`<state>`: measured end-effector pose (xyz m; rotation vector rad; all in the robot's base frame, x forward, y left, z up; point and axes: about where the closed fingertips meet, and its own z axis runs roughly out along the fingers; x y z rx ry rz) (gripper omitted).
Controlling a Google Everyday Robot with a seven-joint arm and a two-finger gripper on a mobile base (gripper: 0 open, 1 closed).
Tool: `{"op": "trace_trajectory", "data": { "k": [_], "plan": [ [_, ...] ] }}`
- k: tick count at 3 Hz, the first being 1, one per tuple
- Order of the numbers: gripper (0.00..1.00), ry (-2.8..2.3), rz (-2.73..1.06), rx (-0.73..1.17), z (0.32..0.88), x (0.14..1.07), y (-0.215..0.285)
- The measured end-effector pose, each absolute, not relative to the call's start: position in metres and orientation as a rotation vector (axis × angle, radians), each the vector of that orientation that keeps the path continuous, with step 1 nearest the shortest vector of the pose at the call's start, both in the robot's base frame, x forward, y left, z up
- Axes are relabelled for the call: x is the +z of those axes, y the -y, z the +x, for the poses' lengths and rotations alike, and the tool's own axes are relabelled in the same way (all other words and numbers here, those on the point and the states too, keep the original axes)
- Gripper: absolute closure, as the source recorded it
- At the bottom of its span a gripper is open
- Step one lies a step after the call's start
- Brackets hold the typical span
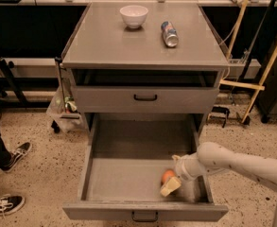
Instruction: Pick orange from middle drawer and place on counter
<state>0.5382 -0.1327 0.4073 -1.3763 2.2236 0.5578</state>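
The orange [166, 175] lies on the floor of the open middle drawer [124, 183], toward its front right corner. My gripper [172, 173] comes in from the right on a pale arm [232, 162] and is down inside the drawer at the orange. Its fingers stand open, one pale finger [170, 187] in front of the orange and the other tip behind it. The orange rests on the drawer floor. The counter [128, 46] is the grey cabinet top above.
A white bowl [134, 15] and a silver-blue can [169, 33] lying on its side are on the counter. The upper drawer [145, 98] is shut. A person's shoes [5, 205] are on the floor at left. Wooden poles [265, 74] lean at right.
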Motion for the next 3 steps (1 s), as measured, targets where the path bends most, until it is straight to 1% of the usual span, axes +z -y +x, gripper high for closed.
{"op": "trace_trajectory", "data": {
  "k": [1, 2, 3],
  "plan": [
    [0.00, -2.220, -1.325, 0.506, 0.551, 0.404, 0.128],
    [0.00, -2.218, -1.325, 0.504, 0.552, 0.405, 0.128],
    [0.00, -2.240, -1.352, 0.565, 0.549, 0.384, 0.120]
  ]
}}
